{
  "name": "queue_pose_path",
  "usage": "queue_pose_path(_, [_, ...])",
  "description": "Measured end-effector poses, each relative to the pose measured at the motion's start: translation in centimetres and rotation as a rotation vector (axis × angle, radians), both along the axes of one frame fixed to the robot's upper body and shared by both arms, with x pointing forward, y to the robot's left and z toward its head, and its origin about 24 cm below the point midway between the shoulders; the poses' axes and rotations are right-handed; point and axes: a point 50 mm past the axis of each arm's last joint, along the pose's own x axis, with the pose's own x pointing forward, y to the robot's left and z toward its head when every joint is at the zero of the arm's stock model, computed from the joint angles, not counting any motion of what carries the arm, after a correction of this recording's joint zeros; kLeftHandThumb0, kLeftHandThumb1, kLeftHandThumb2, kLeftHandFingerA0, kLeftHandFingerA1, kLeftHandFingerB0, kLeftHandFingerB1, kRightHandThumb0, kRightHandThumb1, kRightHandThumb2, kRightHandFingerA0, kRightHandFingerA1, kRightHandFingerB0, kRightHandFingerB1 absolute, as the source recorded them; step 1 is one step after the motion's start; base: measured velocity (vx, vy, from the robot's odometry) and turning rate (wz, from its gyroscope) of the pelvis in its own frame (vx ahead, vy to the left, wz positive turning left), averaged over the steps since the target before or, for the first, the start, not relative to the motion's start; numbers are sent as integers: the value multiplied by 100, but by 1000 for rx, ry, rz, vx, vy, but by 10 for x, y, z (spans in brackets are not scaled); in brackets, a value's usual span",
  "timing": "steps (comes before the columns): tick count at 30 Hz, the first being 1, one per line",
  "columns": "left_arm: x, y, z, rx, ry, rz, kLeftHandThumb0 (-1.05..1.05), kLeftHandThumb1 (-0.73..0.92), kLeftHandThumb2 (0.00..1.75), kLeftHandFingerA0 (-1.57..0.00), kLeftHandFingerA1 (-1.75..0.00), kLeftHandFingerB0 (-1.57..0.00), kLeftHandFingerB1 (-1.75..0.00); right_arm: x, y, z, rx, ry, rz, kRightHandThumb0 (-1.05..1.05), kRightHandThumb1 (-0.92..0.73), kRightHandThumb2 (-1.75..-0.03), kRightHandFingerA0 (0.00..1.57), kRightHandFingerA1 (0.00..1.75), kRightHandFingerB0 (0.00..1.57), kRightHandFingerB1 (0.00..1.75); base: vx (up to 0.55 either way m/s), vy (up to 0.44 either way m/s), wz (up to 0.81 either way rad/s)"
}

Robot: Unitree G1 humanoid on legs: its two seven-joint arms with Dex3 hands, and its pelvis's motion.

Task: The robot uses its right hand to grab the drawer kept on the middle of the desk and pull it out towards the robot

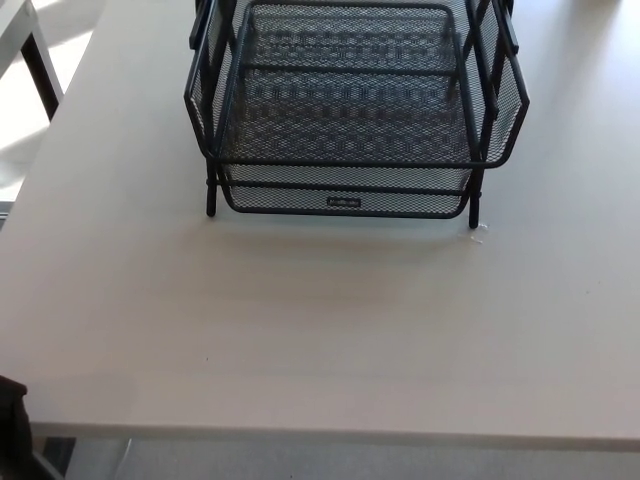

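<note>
From my feed I see a pale beige desk [300, 330] filling nearly the whole view, its near edge running across the bottom. Beyond that edge lies a strip of grey floor [350, 462]. At far left stands a white table [12, 25] with a dark leg [42, 72], and bright sunlight falls on the floor there.
</note>
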Motion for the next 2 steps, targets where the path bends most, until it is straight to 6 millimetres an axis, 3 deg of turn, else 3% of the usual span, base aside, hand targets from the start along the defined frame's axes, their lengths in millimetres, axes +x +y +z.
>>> queue_pose_path(2, [0,0,0,0,0,0,-13,50,64,-75,-130,-73,-113,0,0,0,-1,-3,0,-89,-74,-63,18,42,15,36,0,0,0])
